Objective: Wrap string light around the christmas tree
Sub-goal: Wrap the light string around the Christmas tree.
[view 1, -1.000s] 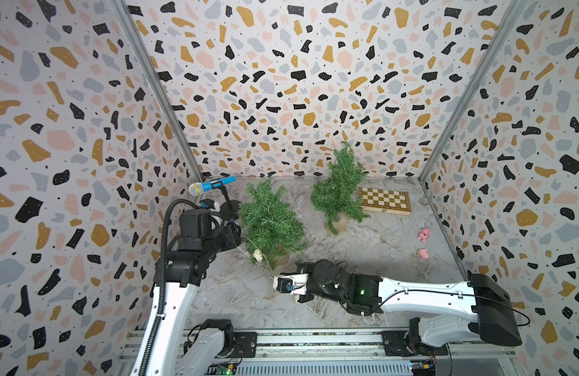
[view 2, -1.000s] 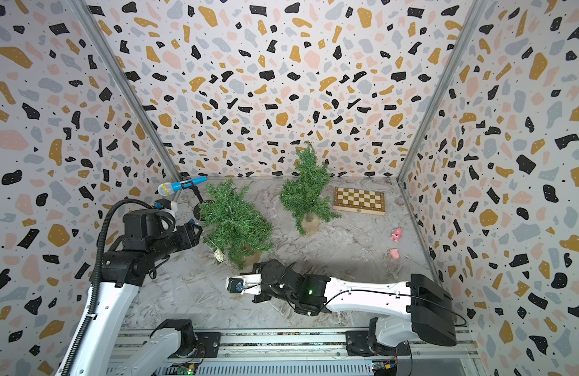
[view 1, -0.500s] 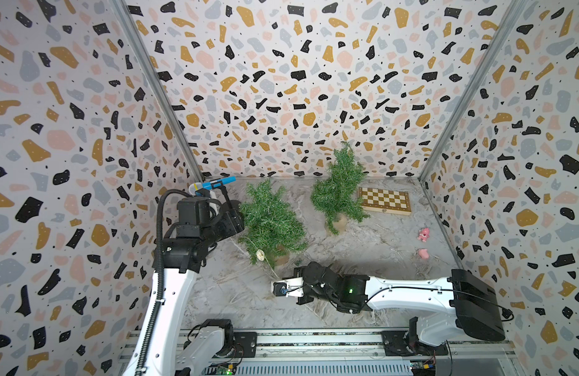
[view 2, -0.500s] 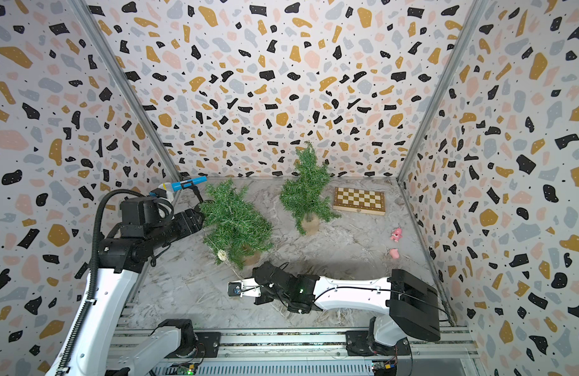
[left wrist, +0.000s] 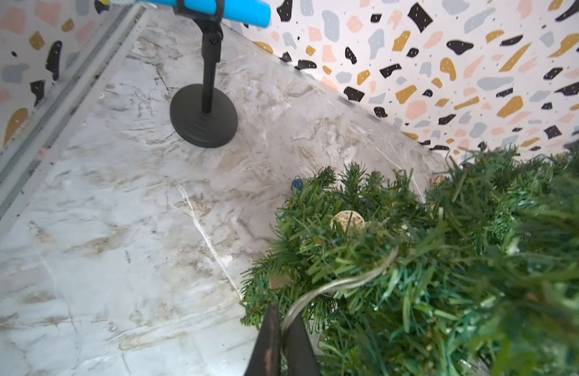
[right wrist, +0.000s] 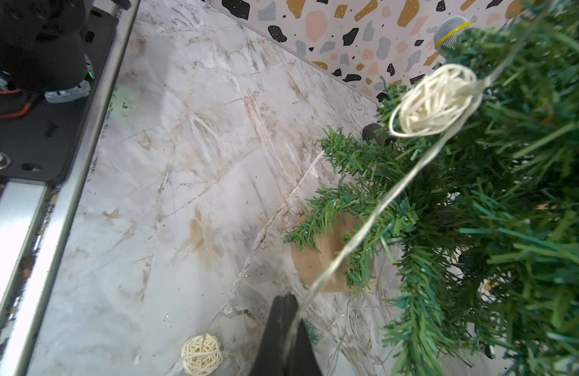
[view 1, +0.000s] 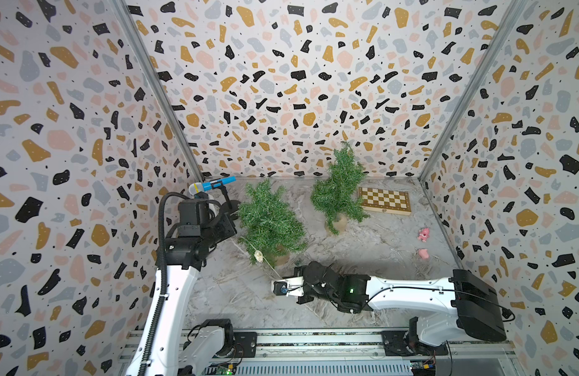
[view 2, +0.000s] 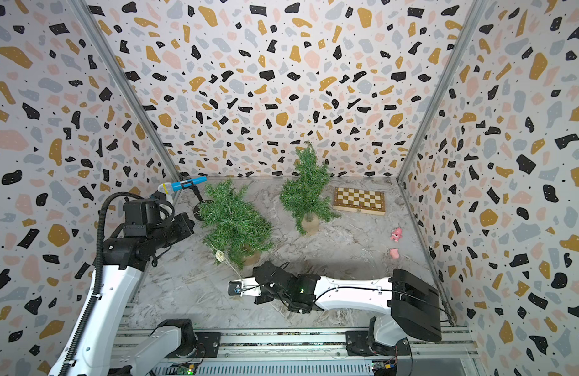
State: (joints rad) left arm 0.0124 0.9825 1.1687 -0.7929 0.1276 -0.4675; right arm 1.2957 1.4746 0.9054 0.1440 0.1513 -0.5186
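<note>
Whereas a second ago the left claw (left wrist: 283, 320) stood parted beside the nearer christmas tree (view 1: 270, 221), its two dark fingers are now clenched on the string light (left wrist: 343, 283). The thin silvery wire curves out from between them into the branches. The right claw (right wrist: 286, 302) stays clenched on the wire at the tree's front, low over the surface (view 1: 236, 293), and has shifted only a little. From it the wire rises taut past the tree's tan base (right wrist: 317, 257) to a wicker ball (right wrist: 434, 99). That ball is a pale woven sphere hanging at the foliage's lower edge, in much the same spot as before. A second ball (right wrist: 201, 355) of the same weave lies on the surface near the right claw, among loose loops of wire.

The tree is bushy, with stiff green plastic needles, and it leans slightly. The surface is grey-white marble print with brown veins. Behind the left arm a blue microphone (view 1: 213, 185) with a mesh head sits on a black stand with a round base (left wrist: 203, 115). Farther right are a second tree (view 1: 338, 192), a wooden chessboard (view 1: 384, 200) and two small pink toys (view 1: 424, 234).
</note>
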